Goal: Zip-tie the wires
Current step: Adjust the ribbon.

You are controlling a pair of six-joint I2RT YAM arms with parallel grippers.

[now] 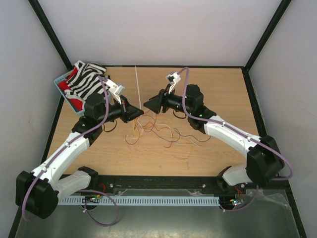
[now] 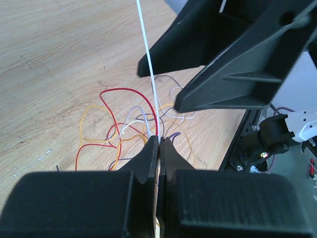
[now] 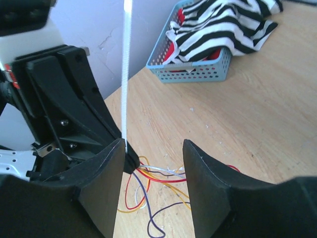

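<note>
Walls (image 1: 163, 29) are plain and pale, with black bars in the corners. The wooden table (image 1: 218, 94) looks flat and smooth. The left arm (image 1: 64, 153) and the right arm (image 1: 233, 134) both reach toward the middle. A blue basket (image 1: 59, 84) with a striped cloth (image 1: 86, 79) sits in the far left corner, close beside the left arm. The left gripper (image 1: 134, 113) is pinched tight on one end of the zip tie (image 1: 138, 87), which sticks out long and straight. The right gripper (image 1: 151, 104) is spread apart with nothing in it, just beside the strip. The wires (image 1: 158, 130) hang from the left gripper's tip down to the table. I think the strip must go around the wires next. The left gripper should hold firm while the right one takes the strip slowly, so it does not bend or slip.
</note>
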